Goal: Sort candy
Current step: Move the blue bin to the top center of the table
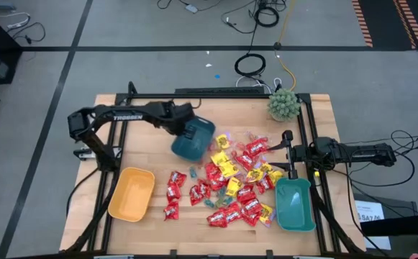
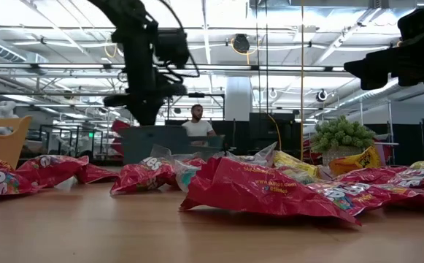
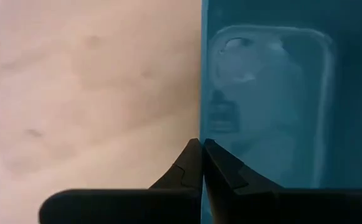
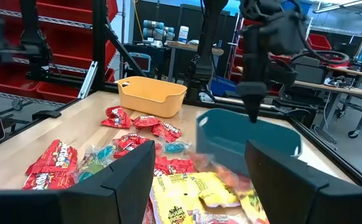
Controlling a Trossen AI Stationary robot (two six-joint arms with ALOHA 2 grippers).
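We take the candy pile [image 1: 234, 183] as landmark; it sprawls over the middle of the wooden table [image 1: 158, 230], red and yellow packets mostly, a few tiny blue pieces mixed in. None looks sorted yet as far as we can see.

Nearest the front edge: orange bin [image 1: 131, 194] sits to the left of the pile, and a teal bin [image 1: 296, 204] touches the pile's right fringe. Both appear empty from above.

Right gripper [image 1: 292, 155] hovers at the pile's right side, just behind that teal bin, fingers spread wide with nothing between them. Arm reaches in roughly level from the right edge.

Farther back, left gripper [image 1: 188, 132] is clamped on the rim of a second teal bin [image 1: 193, 140] at the pile's back-left corner. The wrist view shows the fingers [image 3: 187, 168] pinched flat on the thin wall. The arm stretches across from the left and the bin looks tipped.

Step in hand, we judge: placing this bin next to the pile. To do it well: keep the pinch firm, since thin plastic can slip; set the bin down flat just beside the candy, not on top of packets; release only once it rests.

Green spiky plant [image 1: 283, 104] sits behind the pile, far right corner.
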